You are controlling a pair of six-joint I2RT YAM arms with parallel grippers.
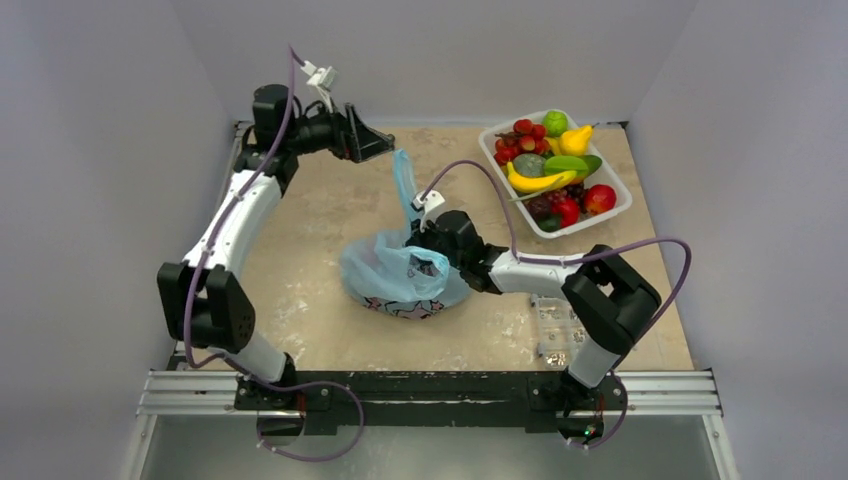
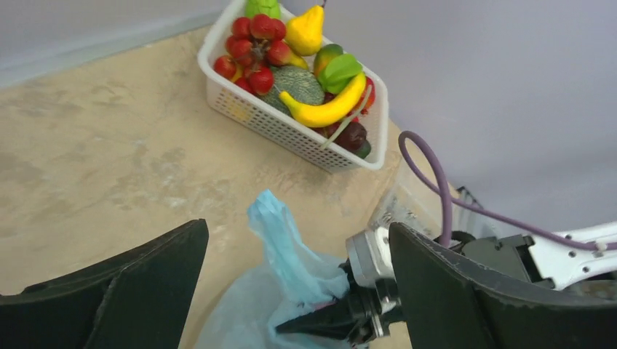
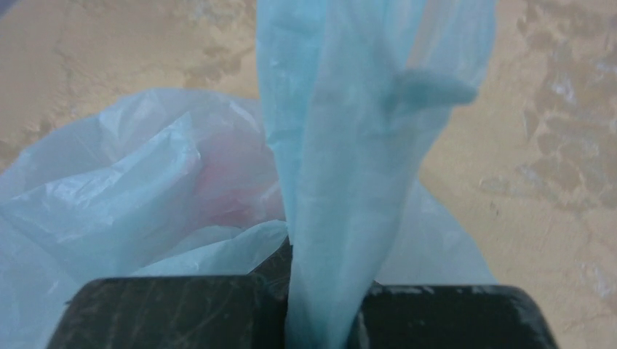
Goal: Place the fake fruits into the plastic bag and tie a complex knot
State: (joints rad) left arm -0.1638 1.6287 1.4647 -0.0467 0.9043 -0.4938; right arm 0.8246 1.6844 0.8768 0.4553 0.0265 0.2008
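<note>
While our right gripper (image 3: 313, 309) pinched the blue bag (image 1: 395, 285) by its upright handle at mid-table, our left gripper (image 2: 298, 291) hung spread and empty beyond it. The tan table (image 1: 310, 215) lay open leftward. The fruits (image 1: 545, 180) filled a basket (image 2: 269, 127) in the far right corner, by grey walls.

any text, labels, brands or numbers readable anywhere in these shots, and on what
No text can be read in any view.
plastic bag: the white patch low on its side carries pink and dark print, too small and blurred to read.
white basket: no label or lettering visible.
</note>
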